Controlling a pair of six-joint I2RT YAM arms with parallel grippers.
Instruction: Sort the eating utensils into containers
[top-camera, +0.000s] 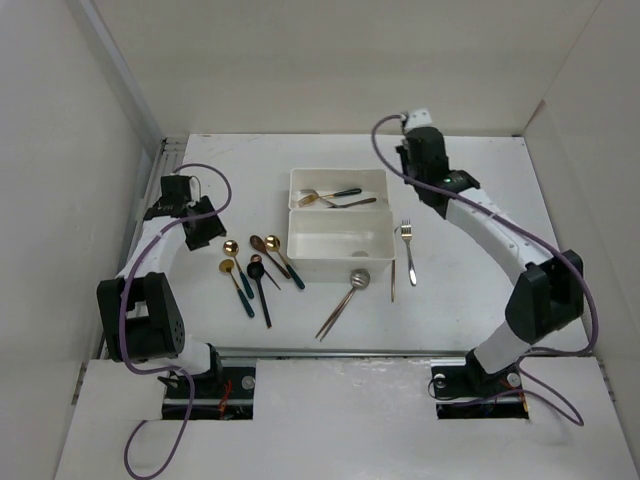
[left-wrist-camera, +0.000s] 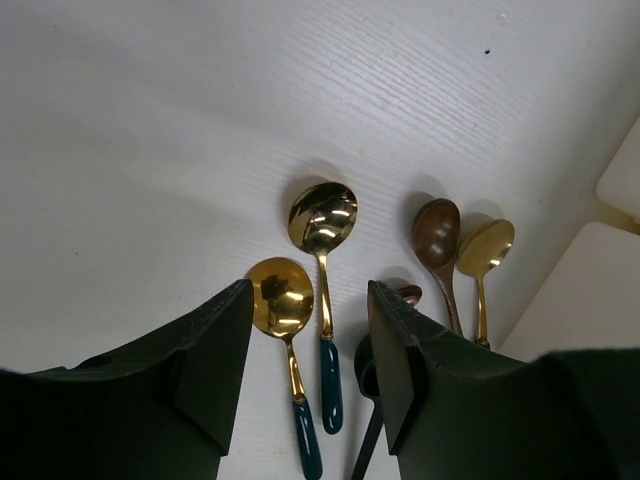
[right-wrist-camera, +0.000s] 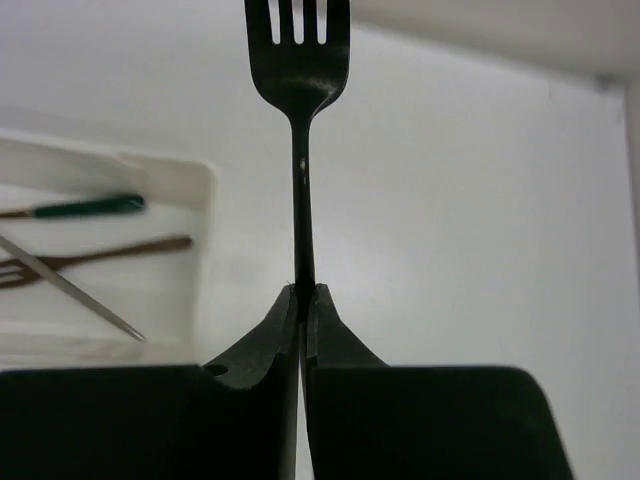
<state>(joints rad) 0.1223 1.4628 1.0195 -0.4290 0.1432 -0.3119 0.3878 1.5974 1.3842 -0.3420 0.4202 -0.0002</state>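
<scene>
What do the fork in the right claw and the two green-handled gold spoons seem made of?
The fork: likely metal, dark against the light, thin straight stem. The spoons: polished gold-toned metal, bowls mirror the lights; handles glossy dark green, maybe enamel or plastic.

Observed dark fork (right-wrist-camera: 298, 150) clamped by handle, tines up; several utensils (top-camera: 335, 198) inside far tray (top-camera: 340, 171); spoons (top-camera: 258, 243) grouped left of near tray (top-camera: 340, 268).

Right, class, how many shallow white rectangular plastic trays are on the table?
2. The far tray, mid-table, holds a few utensils; the near tray adjoins its near side and looks empty.
</scene>
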